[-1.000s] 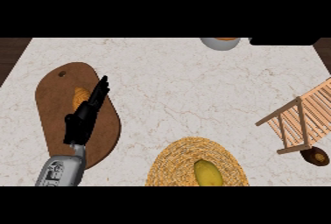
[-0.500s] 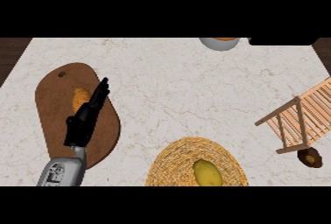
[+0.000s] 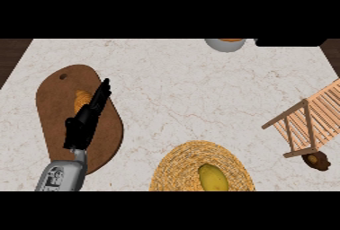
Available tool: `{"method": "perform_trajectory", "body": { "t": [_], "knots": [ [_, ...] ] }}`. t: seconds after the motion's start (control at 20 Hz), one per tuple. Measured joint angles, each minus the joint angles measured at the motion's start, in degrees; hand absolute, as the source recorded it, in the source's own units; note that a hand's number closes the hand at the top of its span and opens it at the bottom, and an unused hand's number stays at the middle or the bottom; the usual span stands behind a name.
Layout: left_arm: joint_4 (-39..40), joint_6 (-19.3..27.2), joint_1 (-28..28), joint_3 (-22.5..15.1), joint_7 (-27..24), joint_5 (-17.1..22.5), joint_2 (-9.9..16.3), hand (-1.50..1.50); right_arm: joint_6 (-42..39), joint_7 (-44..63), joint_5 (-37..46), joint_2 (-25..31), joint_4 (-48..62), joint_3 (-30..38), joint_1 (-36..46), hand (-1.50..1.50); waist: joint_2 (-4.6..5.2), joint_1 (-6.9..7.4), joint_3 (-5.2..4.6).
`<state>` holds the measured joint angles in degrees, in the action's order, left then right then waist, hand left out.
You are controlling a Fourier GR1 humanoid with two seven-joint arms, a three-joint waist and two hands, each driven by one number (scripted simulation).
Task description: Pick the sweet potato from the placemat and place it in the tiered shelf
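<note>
Head view, steep look down on pale marbled counter (image 3: 179, 90).

Landmark: round woven straw placemat (image 3: 174, 168), at lower middle of counter, partly cut by lower edge of view.
- Yellowish sweet potato (image 3: 212, 178) lying on placemat, toward its near edge, long axis roughly toward and away from robot. Untouched; no hand near it.
- Tiered shelf (image 3: 312, 123), light wooden slats, to right of placemat and well apart from it, tilted in view and running out past right edge. Small dark brown object (image 3: 317, 160) at shelf's near foot; cannot tell what.
- Brown wooden cutting board (image 3: 56, 112) to left of placemat, oval, small hole near far end. Small orange-yellow item (image 3: 82, 99) on board, partly hidden behind hand; identity unclear.
- Left hand (image 3: 85, 123) above cutting board, well left of placemat; grey forearm entering from lower left. Fingers straight, held together, pointing away from robot; nothing held.
- Right hand not visible.
- Pale round bowl (image 3: 224, 44) at far counter edge, beyond placemat, cut off by top of view.

No readable writing, labels or brands anywhere.
</note>
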<state>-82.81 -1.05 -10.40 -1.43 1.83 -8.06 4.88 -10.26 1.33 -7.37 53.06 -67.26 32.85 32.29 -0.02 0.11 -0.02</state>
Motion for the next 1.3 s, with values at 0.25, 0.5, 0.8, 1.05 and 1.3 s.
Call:
{"method": "perform_trajectory", "body": {
  "t": [0.25, 0.5, 0.8, 1.05, 1.3],
  "knots": [
    [-0.16, 0.28, 0.62, -0.16, -0.4, -0.25, -0.32, 0.0, -0.69, 5.88, -6.69, 3.57, 5.37, 6.0, 4.38, -1.5, -0.05, 0.06, 0.01],
    [0.05, -0.46, 0.18, 0.59, -0.58, 0.2, 0.46, 0.0, -1.25, 8.25, -9.17, 10.14, 14.09, 10.8, 5.64, -1.5, 0.09, 0.07, 0.02],
    [1.16, 0.06, -0.17, 0.26, -0.81, -0.07, -0.54, 0.0, -9.92, 10.12, -9.78, 20.91, 28.57, 13.57, 3.14, -1.5, 0.31, 0.01, 0.13],
    [0.03, -0.08, 0.35, 0.55, -0.34, 0.07, -0.06, 0.0, -18.13, 4.29, -8.08, 26.6, 38.49, 15.28, -2.87, -1.5, 0.37, -0.25, 0.33],
    [-0.1, 0.39, 0.52, 0.71, -0.66, -0.18, -0.14, 0.0, -24.74, -2.88, -6.6, 29.87, 44.94, 16.53, -8.16, -1.5, 0.37, -0.89, 0.5]
  ]
}}
